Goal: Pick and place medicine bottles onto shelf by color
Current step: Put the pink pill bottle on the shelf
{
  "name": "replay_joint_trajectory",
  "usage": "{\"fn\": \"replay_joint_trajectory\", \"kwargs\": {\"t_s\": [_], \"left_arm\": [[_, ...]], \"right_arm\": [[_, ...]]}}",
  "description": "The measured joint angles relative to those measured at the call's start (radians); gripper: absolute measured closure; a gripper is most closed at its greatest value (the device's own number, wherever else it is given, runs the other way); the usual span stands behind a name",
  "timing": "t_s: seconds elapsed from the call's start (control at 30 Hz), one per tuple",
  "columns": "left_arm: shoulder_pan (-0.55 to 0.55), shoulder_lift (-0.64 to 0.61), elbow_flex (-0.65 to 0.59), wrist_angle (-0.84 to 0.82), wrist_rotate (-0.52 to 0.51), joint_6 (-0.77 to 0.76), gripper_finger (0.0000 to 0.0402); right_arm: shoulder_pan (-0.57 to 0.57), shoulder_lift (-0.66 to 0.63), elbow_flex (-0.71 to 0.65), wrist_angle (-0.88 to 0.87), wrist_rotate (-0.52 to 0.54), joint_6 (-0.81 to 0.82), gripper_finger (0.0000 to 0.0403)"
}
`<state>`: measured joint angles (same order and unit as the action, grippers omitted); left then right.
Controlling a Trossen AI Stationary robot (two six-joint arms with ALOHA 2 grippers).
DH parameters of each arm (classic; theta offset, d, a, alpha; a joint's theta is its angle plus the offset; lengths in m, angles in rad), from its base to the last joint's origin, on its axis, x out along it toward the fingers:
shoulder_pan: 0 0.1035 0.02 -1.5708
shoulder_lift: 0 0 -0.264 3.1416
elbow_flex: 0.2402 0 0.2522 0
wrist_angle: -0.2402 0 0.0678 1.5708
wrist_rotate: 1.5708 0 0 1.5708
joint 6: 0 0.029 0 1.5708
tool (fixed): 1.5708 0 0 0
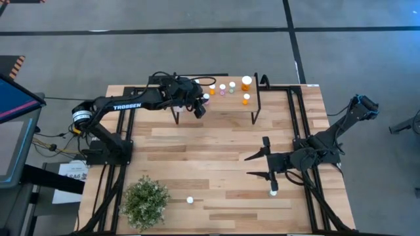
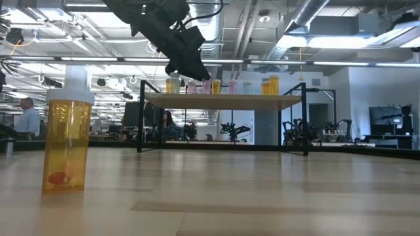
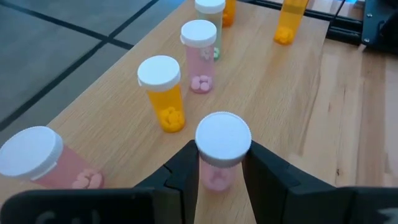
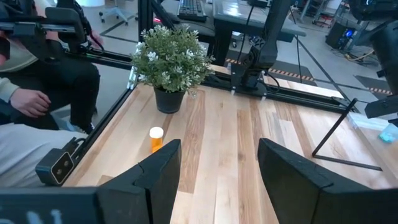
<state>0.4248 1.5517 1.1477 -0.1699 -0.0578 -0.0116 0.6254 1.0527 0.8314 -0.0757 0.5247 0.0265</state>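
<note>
- We see the left gripper (image 3: 221, 174) over the shelf (image 1: 226, 101), its two fingers pinching a pink bottle (image 3: 219, 158) upright just under its white cap; the grip below the cap keeps the bottle vertical for setting down.
- The held bottle sits between the fingers, above the plank's left part, with another pink bottle (image 3: 46, 163) just beside it and an orange bottle (image 3: 165, 93) and a further pink one (image 3: 200, 55) beyond; we judge it is being grouped with its colour.
- The right gripper (image 1: 257, 165) waits over the table's right side, fingers spread and holding nothing.
- Still unplaced, we note, are an orange bottle (image 4: 156, 138) near the potted plant (image 4: 169, 62) and a bottle (image 1: 273, 192) beside the right gripper.
</note>
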Motion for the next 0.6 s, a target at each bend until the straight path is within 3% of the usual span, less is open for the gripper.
{"fn": "replay_joint_trajectory", "kwargs": {"t_s": [0.2, 0.6], "left_arm": [[0.0, 0.0, 0.0, 0.0, 0.0, 0.0, 0.0302], [-0.009, 0.0, 0.0, -0.001, 0.0, 0.001, 0.025]], "right_arm": [[0.0, 0.0, 0.0, 0.0, 0.0, 0.0, 0.0168], [0.0, 0.0, 0.0, 0.0, 0.0, 0.003, 0.0168]]}}
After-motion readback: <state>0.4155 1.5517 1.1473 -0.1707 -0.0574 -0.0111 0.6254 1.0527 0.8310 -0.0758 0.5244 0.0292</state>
